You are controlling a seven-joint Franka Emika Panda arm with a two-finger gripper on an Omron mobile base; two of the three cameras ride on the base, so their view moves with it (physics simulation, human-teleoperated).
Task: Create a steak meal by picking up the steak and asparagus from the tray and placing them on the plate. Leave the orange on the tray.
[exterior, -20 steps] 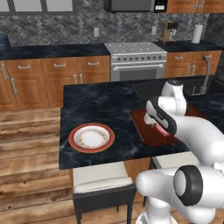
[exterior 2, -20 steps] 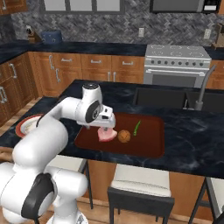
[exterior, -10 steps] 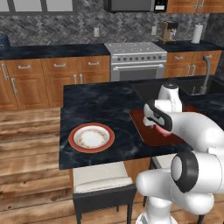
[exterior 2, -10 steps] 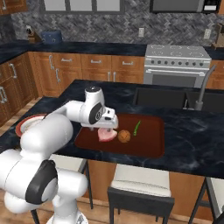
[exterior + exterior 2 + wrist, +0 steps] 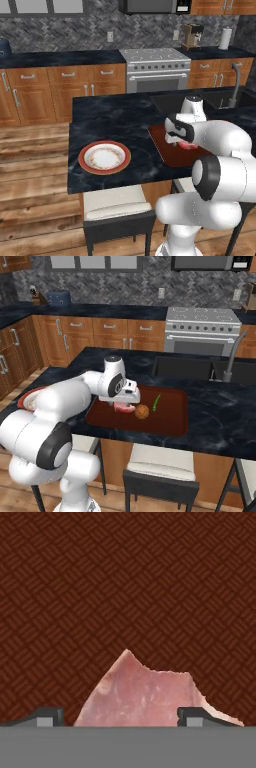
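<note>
Nothing is on the plate (image 5: 104, 158) yet (steak (image 5: 150, 697) and asparagus (image 5: 156, 401) wait on the tray (image 5: 165, 421)); the gripper (image 5: 120, 717) fingers stand apart around the steak.

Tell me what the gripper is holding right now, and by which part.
Nothing held yet. The gripper sits low over the steak on the tray, fingers apart on either side of it.
</note>
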